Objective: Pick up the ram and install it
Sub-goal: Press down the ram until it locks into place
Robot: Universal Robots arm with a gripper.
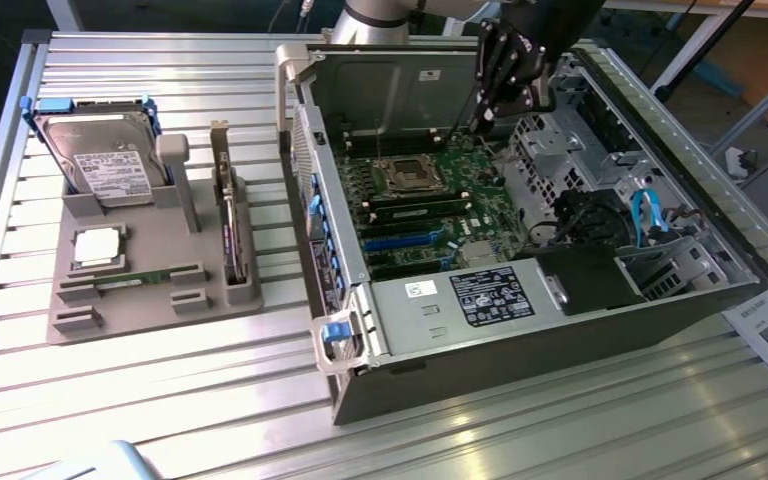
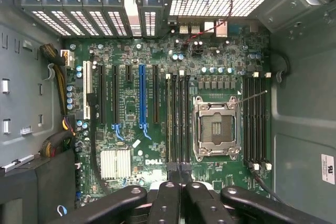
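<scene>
Exterior view, left to right. A ribbed aluminium table (image 1: 157,400) carries a grey moulded parts tray (image 1: 157,318) at the exterior view's left. In the tray stand a silver hard drive with blue side rails (image 1: 104,165) and, below it, a square silver processor chip (image 1: 97,247). The ram (image 1: 137,279), a slim green circuit-board stick, lies flat in a slot along the tray's near edge. Just to its right a larger expansion card with a metal bracket (image 1: 231,235) stands on edge.

To the right of the tray sits an open black and grey computer case (image 1: 518,340), with its green motherboard (image 1: 424,215) exposed. The black gripper (image 1: 491,112) hangs above the far part of the case, well apart from the tray and the ram.

Wrist view. The jaws are pressed together at the gripper (image 2: 181,190), and nothing can be made out between them. Beneath lie the black memory slots (image 2: 178,119), the open metal-framed processor socket (image 2: 216,129) and a second bank of slots (image 2: 255,119).

Step in hand, as a judgement: the pick-up is not yet done, since the stick rests in its tray and the arm looks down over the board. A grasp would call for spread jaws brought across to the tray, squared to the stick's long thin edges, clear of the neighbouring card
</scene>
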